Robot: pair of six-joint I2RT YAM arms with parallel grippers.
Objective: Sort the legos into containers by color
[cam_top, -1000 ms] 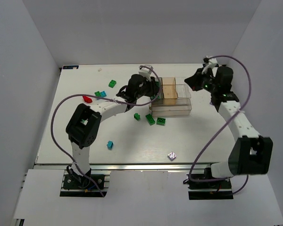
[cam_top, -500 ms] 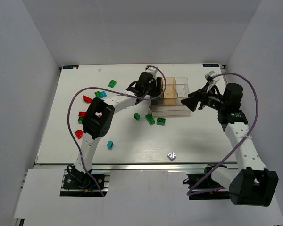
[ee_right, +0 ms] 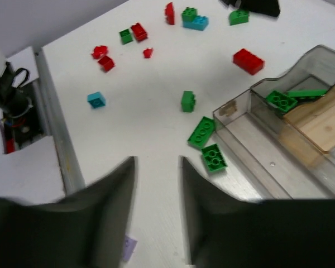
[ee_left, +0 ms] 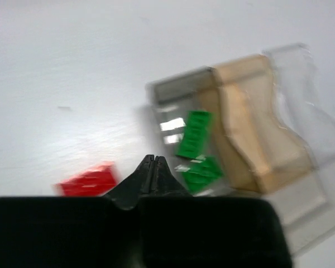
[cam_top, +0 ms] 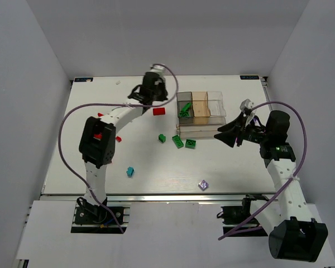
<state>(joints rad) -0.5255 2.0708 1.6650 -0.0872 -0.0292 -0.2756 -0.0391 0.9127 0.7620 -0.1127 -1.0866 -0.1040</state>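
Top view first: the tray (cam_top: 207,129) sits mid-tabletop (cam_top: 156,167) with the sorted green bricks (cam_top: 184,109) in its smoky compartment (cam_top: 185,97). The left fingers (cam_top: 149,95) hang just left of it. A red brick (cam_top: 158,111) lies just in front of them, long axis running left-to-right in this view. My guess is that one's next, and the left arm is way nearer to it than the right. The right fingers (cam_top: 226,135) point at the tray from the right, and the loose green bricks (cam_top: 178,141) lie just in front of it. Other red bits are half hidden under the left arm. Left wrist cam is blurry, but the left fingers (ee_left: 152,164) are pinched fully together with nothing in them. The red brick shows to their lower left, partly cut off by the gripper body. Right wrist cam: the right fingers (ee_right: 156,184) are partly open and empty, with the loose green bricks straight ahead beside the long clear compartment (ee_right: 257,159). Further red, green and cyan pieces are scattered beyond, some cropped at the top edge.
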